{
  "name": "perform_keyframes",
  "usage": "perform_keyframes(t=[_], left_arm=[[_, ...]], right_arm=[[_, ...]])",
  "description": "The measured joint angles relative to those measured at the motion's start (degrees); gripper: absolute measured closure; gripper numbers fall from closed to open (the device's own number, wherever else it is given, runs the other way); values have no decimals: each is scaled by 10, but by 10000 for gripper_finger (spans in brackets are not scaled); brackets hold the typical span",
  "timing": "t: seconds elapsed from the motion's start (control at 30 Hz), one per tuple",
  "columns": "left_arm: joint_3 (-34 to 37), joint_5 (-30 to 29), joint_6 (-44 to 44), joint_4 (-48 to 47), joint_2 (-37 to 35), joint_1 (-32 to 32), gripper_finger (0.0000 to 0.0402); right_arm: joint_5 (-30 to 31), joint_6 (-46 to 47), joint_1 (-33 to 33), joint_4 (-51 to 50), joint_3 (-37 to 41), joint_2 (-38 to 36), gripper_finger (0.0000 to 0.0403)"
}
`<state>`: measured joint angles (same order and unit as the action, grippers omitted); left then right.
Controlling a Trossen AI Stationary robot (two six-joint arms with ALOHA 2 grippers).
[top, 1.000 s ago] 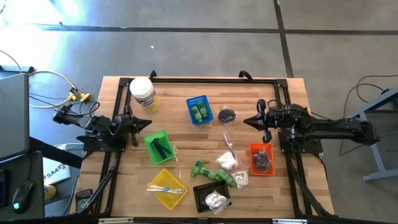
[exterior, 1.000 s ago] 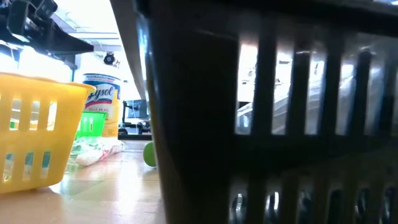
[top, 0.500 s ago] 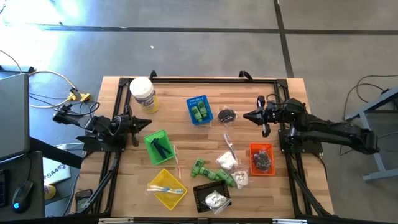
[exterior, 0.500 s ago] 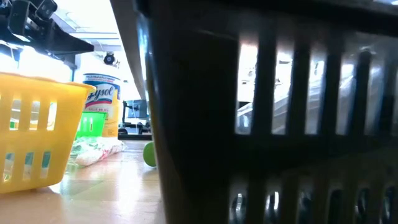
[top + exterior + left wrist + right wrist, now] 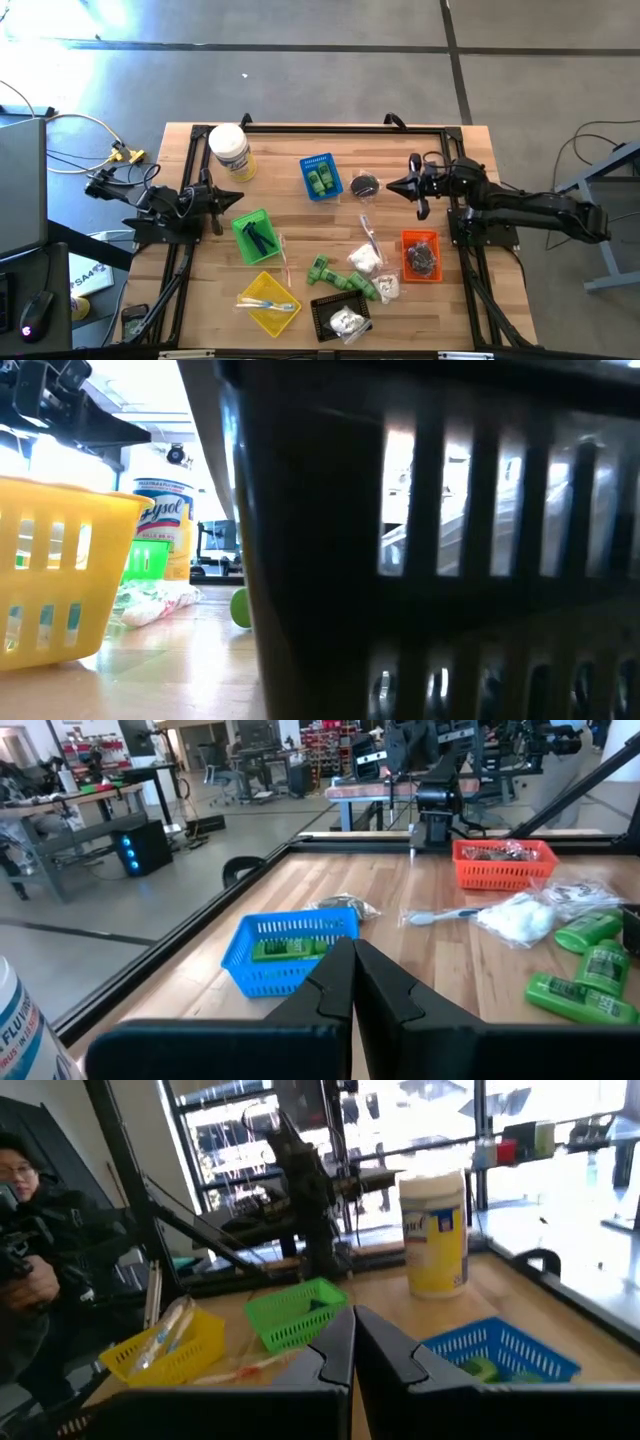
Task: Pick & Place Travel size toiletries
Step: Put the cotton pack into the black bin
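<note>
Your left gripper (image 5: 232, 198) waits closed beside the green basket (image 5: 252, 236). Loose green bottles (image 5: 350, 282) and white packets (image 5: 364, 260) crowd mid-table. Your right gripper (image 5: 392, 186), closed and empty, hovers near the blue basket (image 5: 320, 176); reaching closed could knock items aside.

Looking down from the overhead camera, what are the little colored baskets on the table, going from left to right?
Green basket → yellow basket → blue basket → black basket → orange basket. The green and yellow ones sit close in left-right position, and so do the blue and black ones.
</note>
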<state>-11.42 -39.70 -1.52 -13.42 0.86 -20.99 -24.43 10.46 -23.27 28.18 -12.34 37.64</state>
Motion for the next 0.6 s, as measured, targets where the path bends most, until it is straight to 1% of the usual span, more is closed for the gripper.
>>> perform_keyframes(t=[0.2,0.3,0.43,0.5,0.6], left_arm=[[0,0,-10,4,0,0,401],[0,0,5,4,0,0,401],[0,-3,-23,41,0,0,401],[-1,-3,-31,52,0,0,401],[-1,-3,-47,58,0,0,401]], right_arm=[[2,4,-5,74,0,2,401],[1,11,-3,71,0,2,401],[2,8,11,61,0,13,401],[2,17,14,76,1,13,401],[3,22,5,79,0,-11,401]])
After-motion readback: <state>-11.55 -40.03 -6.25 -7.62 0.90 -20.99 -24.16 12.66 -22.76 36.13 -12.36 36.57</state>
